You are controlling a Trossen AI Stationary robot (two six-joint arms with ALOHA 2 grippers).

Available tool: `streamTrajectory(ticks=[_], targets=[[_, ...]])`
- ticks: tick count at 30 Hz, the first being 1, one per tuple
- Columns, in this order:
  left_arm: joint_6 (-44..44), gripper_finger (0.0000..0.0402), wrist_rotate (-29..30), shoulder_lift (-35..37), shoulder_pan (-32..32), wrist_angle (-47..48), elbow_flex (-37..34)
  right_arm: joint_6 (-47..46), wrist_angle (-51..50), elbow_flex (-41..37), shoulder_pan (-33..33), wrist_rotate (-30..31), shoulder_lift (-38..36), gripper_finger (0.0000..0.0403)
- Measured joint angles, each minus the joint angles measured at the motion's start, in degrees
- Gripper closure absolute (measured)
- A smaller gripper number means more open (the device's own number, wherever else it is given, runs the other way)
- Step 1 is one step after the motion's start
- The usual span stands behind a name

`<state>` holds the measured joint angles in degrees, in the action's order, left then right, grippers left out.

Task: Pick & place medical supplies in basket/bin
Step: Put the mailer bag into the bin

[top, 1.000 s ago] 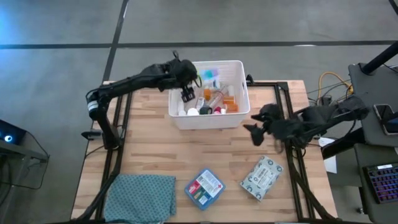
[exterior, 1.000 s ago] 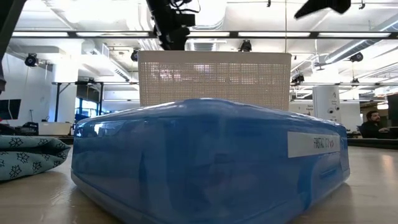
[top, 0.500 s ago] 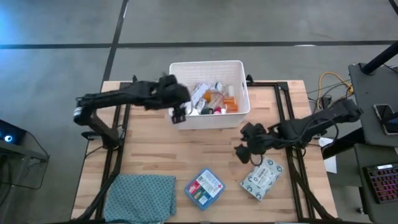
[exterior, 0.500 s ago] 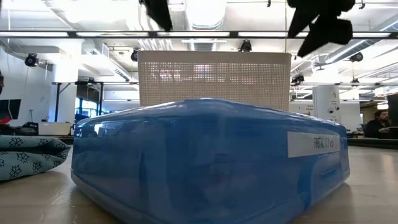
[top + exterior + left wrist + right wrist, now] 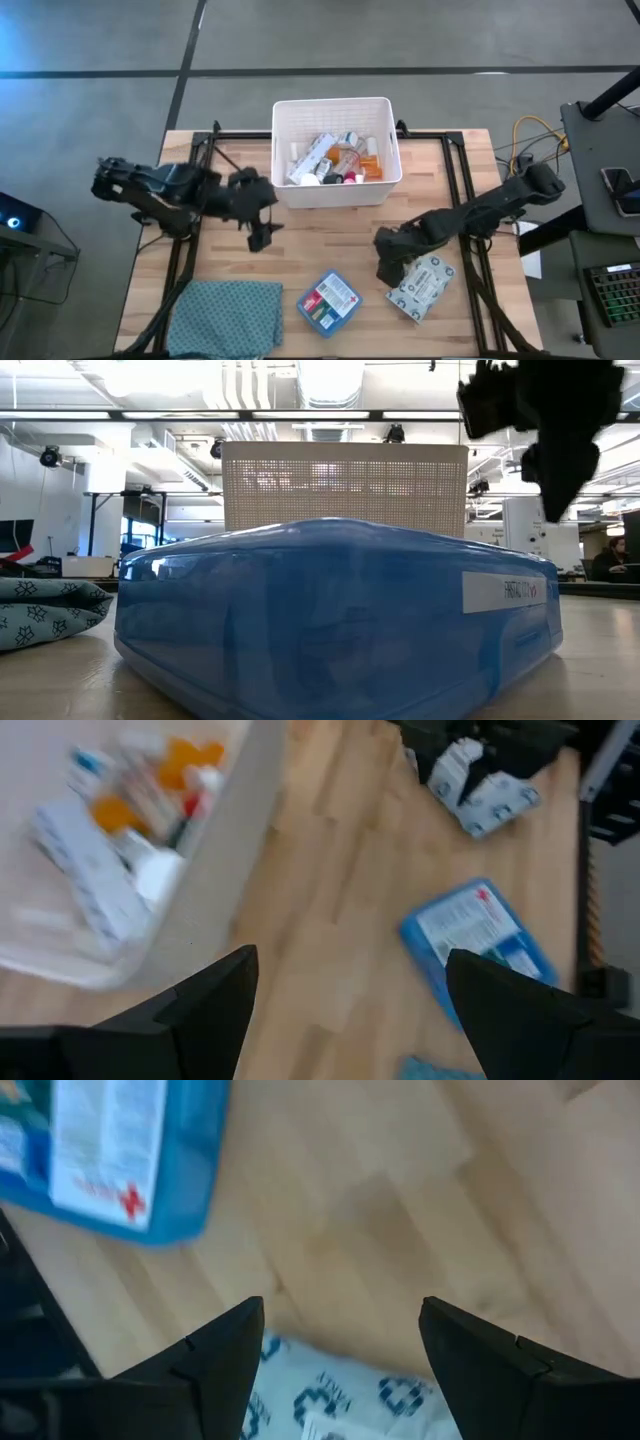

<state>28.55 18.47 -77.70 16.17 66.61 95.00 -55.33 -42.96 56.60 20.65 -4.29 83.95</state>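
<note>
The white bin stands at the table's far middle and holds several supplies: white bottles, orange containers, a white box. On the table near the front lie the blue first-aid box and the grey-green wipes pack. My left gripper hangs open in front of the bin's left corner, over bare wood. My right gripper is open just left of the wipes pack. In the right wrist view its fingers stand over the pack's edge, with the first-aid box beyond.
A teal patterned folded cloth lies at the near left corner. In the low view the first-aid box fills the foreground and the bin stands behind it. Bare wood lies between the bin and the near items. A person sits far right in the room.
My left gripper has drawn back out of the bin, toward the table's left and near side. It now hangs in front of the bin's left corner. My right gripper has swung toward the near side and slightly left and come down beside the wipes pack.
</note>
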Motion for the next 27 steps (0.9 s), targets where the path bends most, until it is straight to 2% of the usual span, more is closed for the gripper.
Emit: streamTrajectory(ticks=[5,8,12,20,25,27], targets=[[8.9,0.0101,-0.6,0.2,5.8,-3.8,-6.0,-1.2,-0.2,0.4,2.3,-8.3,3.7,0.0151],[13.1,0.0101,-0.7,0.2,8.6,-10.5,-10.6,-4.6,-0.3,0.6,4.8,-12.0,4.1,0.0155],[15.1,0.0101,-0.6,0.2,10.9,-22.2,-17.1,-13.6,-0.6,1.0,9.9,-12.9,2.9,0.0156],[15.4,0.0101,-0.6,0.1,10.5,-41.2,-28.2,-41.7,-8.1,0.7,26.3,-11.9,3.0,0.0156],[15.1,0.0101,-0.9,-0.1,7.3,-55.7,-34.4,-58.1,-8.2,-0.6,34.8,-3.5,4.2,0.0156],[15.1,0.0101,-4.8,-1.4,4.1,-65.3,-36.9,-61.9,-6.7,-1.7,36.2,-0.6,4.2,0.0156]])
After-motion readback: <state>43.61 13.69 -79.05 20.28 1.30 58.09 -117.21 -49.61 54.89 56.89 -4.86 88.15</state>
